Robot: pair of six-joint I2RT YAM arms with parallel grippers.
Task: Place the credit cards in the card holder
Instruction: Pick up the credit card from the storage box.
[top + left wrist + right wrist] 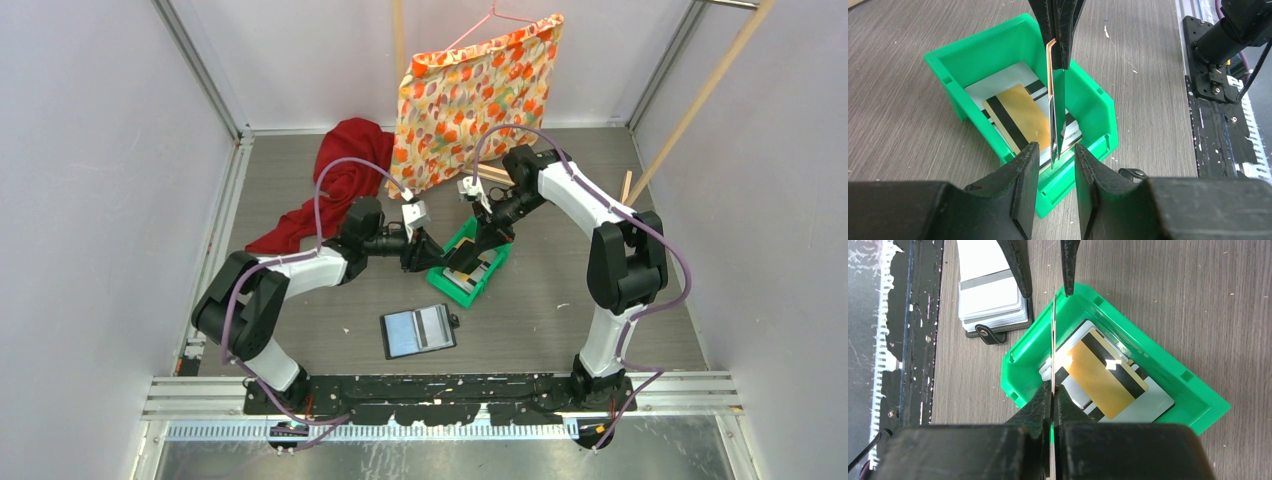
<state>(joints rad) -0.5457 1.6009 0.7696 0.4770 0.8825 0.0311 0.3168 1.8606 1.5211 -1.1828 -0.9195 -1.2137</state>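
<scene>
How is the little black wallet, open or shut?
Open. The card holder lies spread flat, its shiny pocket pages facing up and its snap tab undone at the edge.

You have bright, even overhead light in all views; shadows on the table (560, 300) are faint and soft-edged. In the wrist views the left fingers (1018, 190) and right fingers (1040, 405) sit close to the lens as dark, slightly soft shapes with little detail. Just beyond the right fingers, a white glare patch washes out part of the gold card (1103, 380) beside the upright card (1053, 340). Past the left fingers, the green tray (1093, 110) gleams along its rim, sharply focused.
</scene>
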